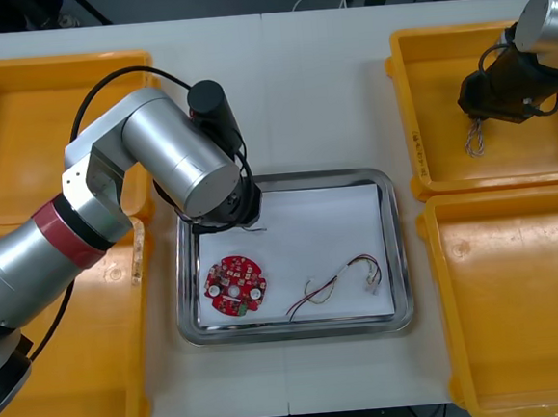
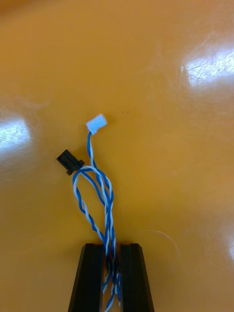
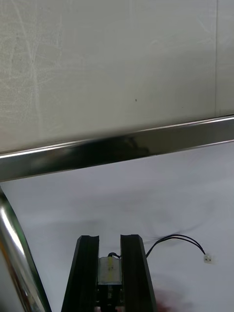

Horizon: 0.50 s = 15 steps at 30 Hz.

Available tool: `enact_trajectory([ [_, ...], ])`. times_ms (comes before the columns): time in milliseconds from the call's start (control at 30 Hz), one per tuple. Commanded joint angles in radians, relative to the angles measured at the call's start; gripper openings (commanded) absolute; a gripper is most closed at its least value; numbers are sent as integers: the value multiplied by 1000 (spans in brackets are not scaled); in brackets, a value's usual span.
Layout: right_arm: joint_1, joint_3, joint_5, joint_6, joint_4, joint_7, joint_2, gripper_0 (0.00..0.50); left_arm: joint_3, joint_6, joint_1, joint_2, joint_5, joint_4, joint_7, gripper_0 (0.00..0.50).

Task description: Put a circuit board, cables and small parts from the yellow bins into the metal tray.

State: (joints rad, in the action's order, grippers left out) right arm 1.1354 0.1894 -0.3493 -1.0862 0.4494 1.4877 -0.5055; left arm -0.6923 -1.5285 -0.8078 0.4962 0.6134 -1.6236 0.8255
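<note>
A circuit board [image 1: 235,285] and red-yellow cable [image 1: 338,281] lie in the tray [image 1: 399,257]. The left gripper [image 3: 109,239] pinches a small metal part [image 3: 108,270] at its corner — the right gripper [image 2: 111,246] pinches the blue-white cable [image 2: 97,190] over a yellow bin [image 1: 424,81], not delivered yet.

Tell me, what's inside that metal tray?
The metal tray holds a red circuit board and a red and yellow cable. The left gripper grips a small metal part with a black cable over its far corner, which the arm hides from above.
</note>
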Motion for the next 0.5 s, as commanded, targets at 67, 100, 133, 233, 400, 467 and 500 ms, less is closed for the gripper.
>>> enact_trajectory([
  [67, 3, 25, -10, 9, 8, 55, 15, 0, -9, 13, 15, 25, -14, -13, 57, 0],
  [100, 1, 25, -10, 9, 8, 57, 13, 0, -9, 16, 18, 25, -15, -13, 60, 0],
  [133, 3, 25, -10, 9, 8, 59, 13, 0, -9, 19, 21, 27, -17, -13, 61, 0],
  [233, 3, 25, -8, 9, 11, 65, 13, 0, -9, 30, 29, 30, -24, -13, 64, 0],
  [400, 3, 25, 0, -23, 61, 72, 10, 0, -29, 45, 32, 38, -35, -12, 64, 0],
  [467, 3, 27, 13, -66, 101, 72, 8, 0, -30, 47, 33, 41, -32, -12, 63, 5],
  [500, 3, 27, 16, -87, 120, 72, 8, 0, -32, 47, 33, 41, -31, -12, 61, 22],
])
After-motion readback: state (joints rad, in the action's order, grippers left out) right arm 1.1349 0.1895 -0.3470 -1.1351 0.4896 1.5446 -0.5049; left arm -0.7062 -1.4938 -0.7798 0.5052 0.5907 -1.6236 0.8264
